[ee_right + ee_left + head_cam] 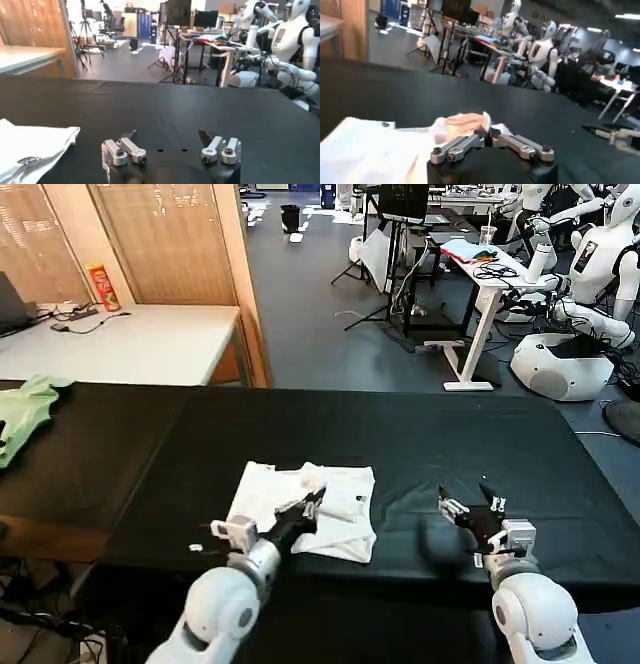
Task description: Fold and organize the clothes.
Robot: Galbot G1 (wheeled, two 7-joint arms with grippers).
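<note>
Tee white, folded, rumpled

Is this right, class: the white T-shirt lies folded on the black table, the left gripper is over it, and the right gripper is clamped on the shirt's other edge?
Not quite. The right gripper is open over bare black table, apart from the white T-shirt, as the head view shows. The rest stands: the shirt lies folded, with the left gripper over it.
</note>
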